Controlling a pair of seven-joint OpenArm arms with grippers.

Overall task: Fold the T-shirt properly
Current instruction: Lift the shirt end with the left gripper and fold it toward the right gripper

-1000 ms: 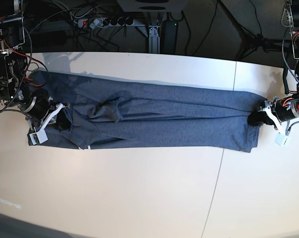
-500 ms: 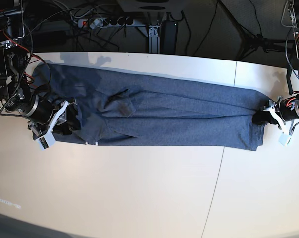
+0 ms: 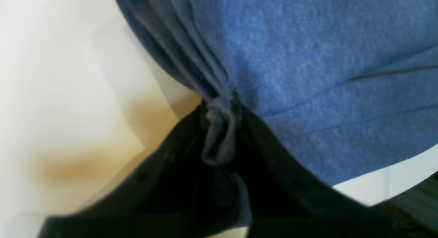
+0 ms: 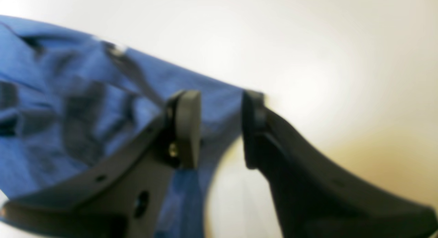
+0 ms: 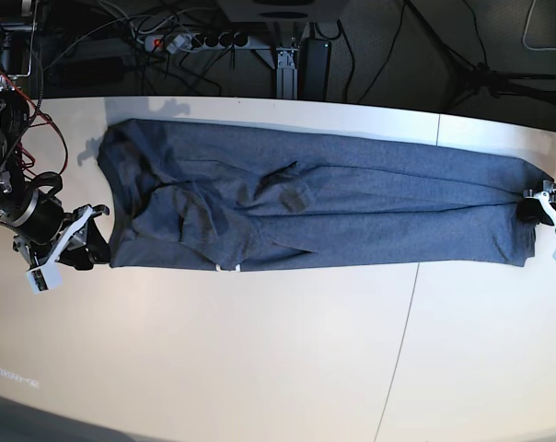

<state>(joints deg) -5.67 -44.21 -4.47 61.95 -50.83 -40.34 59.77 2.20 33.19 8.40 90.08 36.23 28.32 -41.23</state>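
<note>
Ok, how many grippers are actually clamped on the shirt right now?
1. The left gripper pinches a bunched edge of the T-shirt; the right gripper stands open beside the other end.

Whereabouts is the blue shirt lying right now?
In the base view, the T-shirt lies stretched across the white table, between the right gripper and left gripper.

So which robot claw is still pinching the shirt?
The left gripper, shut on a bunched fold of the T-shirt. The right gripper stands open, holding nothing.
</note>
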